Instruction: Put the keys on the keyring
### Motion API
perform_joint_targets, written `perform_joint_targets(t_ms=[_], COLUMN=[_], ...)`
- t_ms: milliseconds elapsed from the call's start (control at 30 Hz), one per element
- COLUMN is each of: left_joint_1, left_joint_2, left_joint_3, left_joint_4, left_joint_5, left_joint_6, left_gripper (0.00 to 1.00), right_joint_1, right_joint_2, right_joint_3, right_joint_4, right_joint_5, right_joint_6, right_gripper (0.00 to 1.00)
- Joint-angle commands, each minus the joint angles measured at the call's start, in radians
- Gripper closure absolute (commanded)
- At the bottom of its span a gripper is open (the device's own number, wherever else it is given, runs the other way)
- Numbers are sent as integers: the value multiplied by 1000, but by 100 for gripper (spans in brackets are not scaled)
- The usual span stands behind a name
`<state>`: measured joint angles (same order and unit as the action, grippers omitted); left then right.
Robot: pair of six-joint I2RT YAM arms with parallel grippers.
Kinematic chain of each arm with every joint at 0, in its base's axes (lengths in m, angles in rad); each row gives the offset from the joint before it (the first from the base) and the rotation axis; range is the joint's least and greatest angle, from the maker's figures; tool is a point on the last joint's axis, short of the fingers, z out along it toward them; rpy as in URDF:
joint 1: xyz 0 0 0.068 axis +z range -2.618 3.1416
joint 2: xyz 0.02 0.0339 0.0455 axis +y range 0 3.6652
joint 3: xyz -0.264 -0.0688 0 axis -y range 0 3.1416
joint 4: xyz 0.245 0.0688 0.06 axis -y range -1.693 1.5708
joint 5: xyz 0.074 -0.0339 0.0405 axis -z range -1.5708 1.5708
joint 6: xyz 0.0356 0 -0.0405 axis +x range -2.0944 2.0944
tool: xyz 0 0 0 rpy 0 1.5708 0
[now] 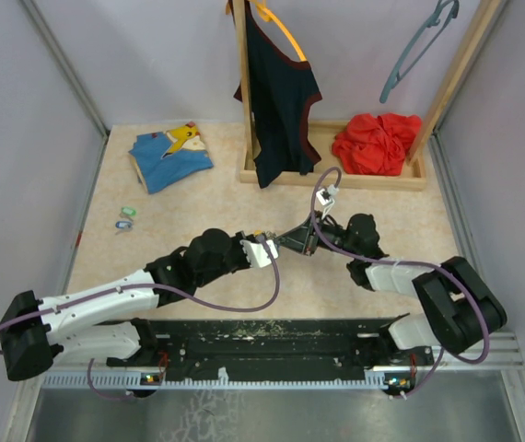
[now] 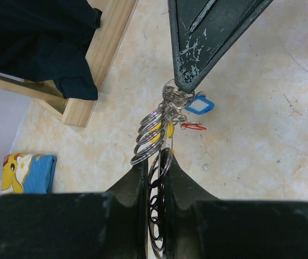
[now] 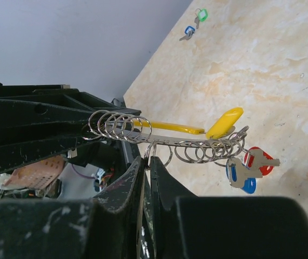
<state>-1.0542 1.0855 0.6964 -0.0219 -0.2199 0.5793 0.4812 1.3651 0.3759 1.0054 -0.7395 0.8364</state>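
Left gripper point(image 2: 156, 162): my fingers are closed on one end of the keyring point(image 2: 153, 132), its wire loops pinched between them.
Right gripper point(image 3: 147, 162): clamped on the same keyring near its middle.
Keyring: held by my two grippers above mid-table point(image 1: 382, 203); a yellow tag point(image 3: 224, 123), a red piece point(image 2: 193, 127) and a blue-headed key point(image 2: 200, 105) hang from it.
Keys point(image 1: 126, 218): one mint green, one blue, lying together on the table's left side, well apart from both grippers.

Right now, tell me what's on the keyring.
On the keyring: a yellow tag, a red-headed key and a blue-headed key. The stretches clamped inside the left gripper and right gripper are covered.
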Motion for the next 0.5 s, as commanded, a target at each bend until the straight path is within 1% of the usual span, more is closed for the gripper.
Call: perform_joint_targets(t_ms=[0,300,400,467], left_joint_1=[-5,-5,-4,-4], left_joint_2=[-1,12,17,19], left_joint_3=[-2,4,6,6], left_joint_4=[34,23,19,16], left_joint_5=[-4,-10,-10,-12], left_joint_6=[-6,-4,-4,-2], left_gripper=[100,100,100,100], right_joint_1=[-6,-6,-6,-6], right_joint_2=[-35,-52,-48,-44], right_joint_3=[49,59,63,68], right_joint_4=[-5,-34,-33,-35], right_joint_5=[3,-2,0,2], right_joint_6=[-34,-52,-53,-54], right_gripper=[91,89,93,99])
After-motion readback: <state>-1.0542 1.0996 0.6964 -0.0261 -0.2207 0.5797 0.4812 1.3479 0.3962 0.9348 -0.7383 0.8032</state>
